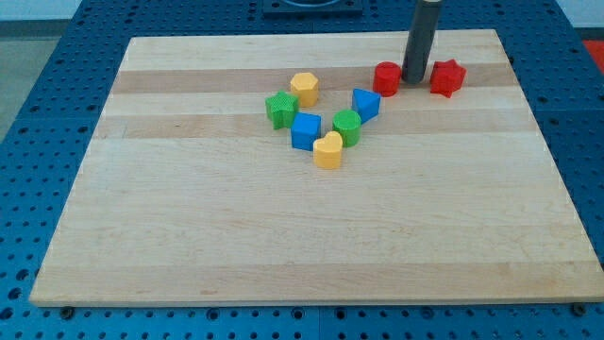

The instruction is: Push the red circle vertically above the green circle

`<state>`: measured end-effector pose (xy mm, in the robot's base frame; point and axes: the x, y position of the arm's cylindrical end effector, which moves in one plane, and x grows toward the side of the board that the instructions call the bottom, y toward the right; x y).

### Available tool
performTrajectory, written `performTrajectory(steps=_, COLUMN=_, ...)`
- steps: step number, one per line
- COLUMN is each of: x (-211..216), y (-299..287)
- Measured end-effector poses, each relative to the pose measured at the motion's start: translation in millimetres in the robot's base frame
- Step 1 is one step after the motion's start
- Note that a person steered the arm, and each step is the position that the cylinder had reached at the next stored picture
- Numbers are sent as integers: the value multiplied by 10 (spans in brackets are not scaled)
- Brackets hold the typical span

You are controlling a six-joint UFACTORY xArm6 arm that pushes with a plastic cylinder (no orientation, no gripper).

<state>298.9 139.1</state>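
The red circle (387,78) sits near the top of the wooden board (283,227), right of centre. The green circle (347,127) lies below it and to its left, in the middle cluster. My tip (414,80) stands just right of the red circle, touching or nearly touching it, between it and the red star (448,77). The rod rises straight to the view's top.
The cluster also holds a yellow hexagon (304,89), a green star (281,110), a blue square (306,131), a blue block (365,104) and a yellow heart (328,151). The blue block lies between the red circle and the green circle.
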Motion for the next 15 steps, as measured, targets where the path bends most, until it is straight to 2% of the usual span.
performTrajectory(steps=3, x=82, y=-379)
performTrajectory(steps=15, x=82, y=-573)
